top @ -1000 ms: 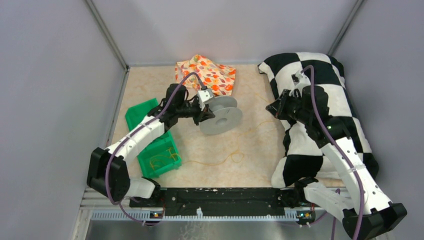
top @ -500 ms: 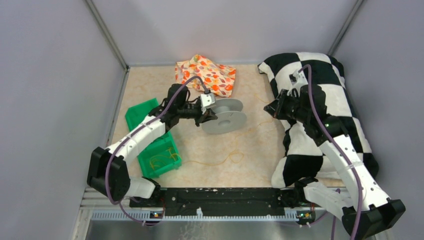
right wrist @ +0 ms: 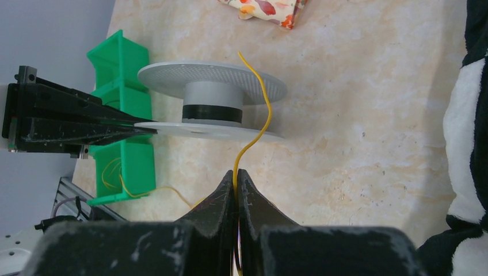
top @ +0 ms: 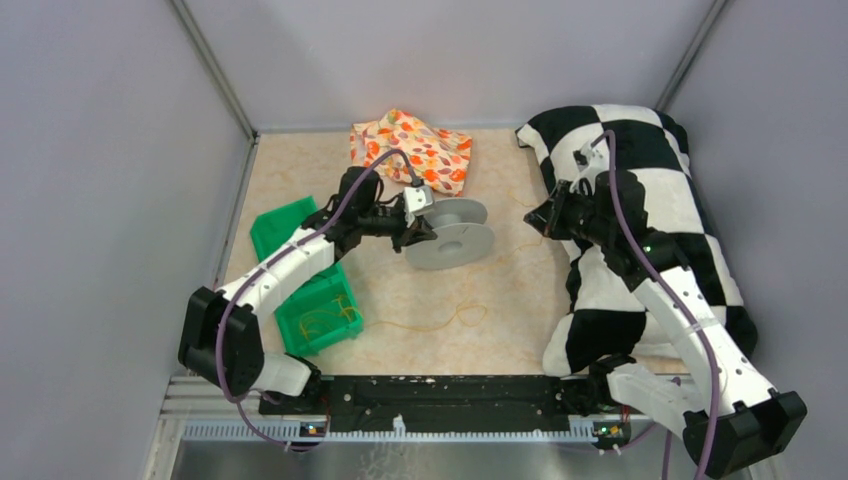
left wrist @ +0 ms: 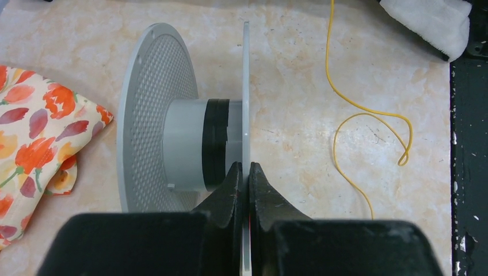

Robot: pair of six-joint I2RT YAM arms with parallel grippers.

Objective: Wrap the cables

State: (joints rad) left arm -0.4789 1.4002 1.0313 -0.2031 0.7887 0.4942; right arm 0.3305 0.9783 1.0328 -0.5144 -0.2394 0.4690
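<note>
A grey plastic spool [top: 452, 231] with a black band on its hub lies on its side mid-table. My left gripper [top: 417, 231] is shut on the edge of one flange; the left wrist view shows that thin flange [left wrist: 246, 86] pinched between the fingertips [left wrist: 246, 167]. Right of the spool, my right gripper [top: 536, 217] is shut on a thin yellow cable [right wrist: 268, 109], which rises from its tips [right wrist: 236, 172] and curves over the spool [right wrist: 212, 100]. More yellow cable [top: 430, 326] trails in loops across the table [left wrist: 330, 46].
A green bin [top: 312, 290] holding some coiled yellow wire sits under my left arm. A floral cloth [top: 415, 148] lies at the back. A black-and-white checkered pillow [top: 640, 230] fills the right side, under my right arm. Grey walls enclose the table.
My left arm has carried the spool a little to the right. My right gripper has shifted slightly left with the cable. Both grips are unchanged.
</note>
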